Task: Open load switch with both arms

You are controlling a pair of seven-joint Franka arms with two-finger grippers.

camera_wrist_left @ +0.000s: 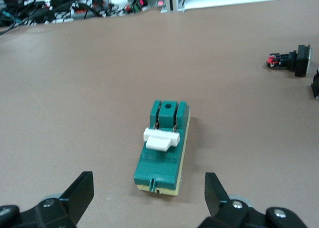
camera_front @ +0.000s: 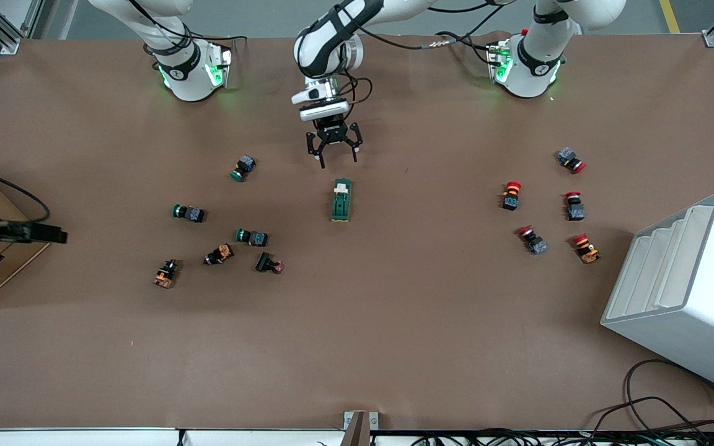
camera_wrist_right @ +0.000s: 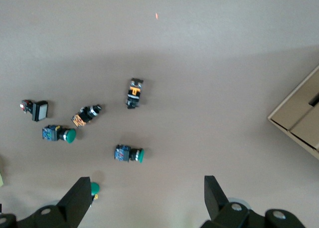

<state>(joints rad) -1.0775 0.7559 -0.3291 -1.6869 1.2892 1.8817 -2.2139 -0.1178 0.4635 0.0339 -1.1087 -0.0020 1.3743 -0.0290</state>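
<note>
Front view shows the load switch (camera_front: 341, 200) lying flat near the middle of the brown table (camera_front: 394, 322), its white lever (camera_front: 341, 190) at the end toward the arm bases. The left gripper (camera_front: 334, 153) hangs just above the table beside that end, jaws spread wide and holding nothing. In the left wrist view the load switch (camera_wrist_left: 162, 147) lies just ahead of the gap between the two fingers (camera_wrist_left: 79, 193), touching neither. The right gripper (camera_wrist_right: 144, 200), seen at the left edge of the front view, is high over a cluster of green push buttons (camera_wrist_right: 128, 153), jaws likewise released and empty. Red push buttons (camera_front: 511, 195) lie toward the left arm's end.
</note>
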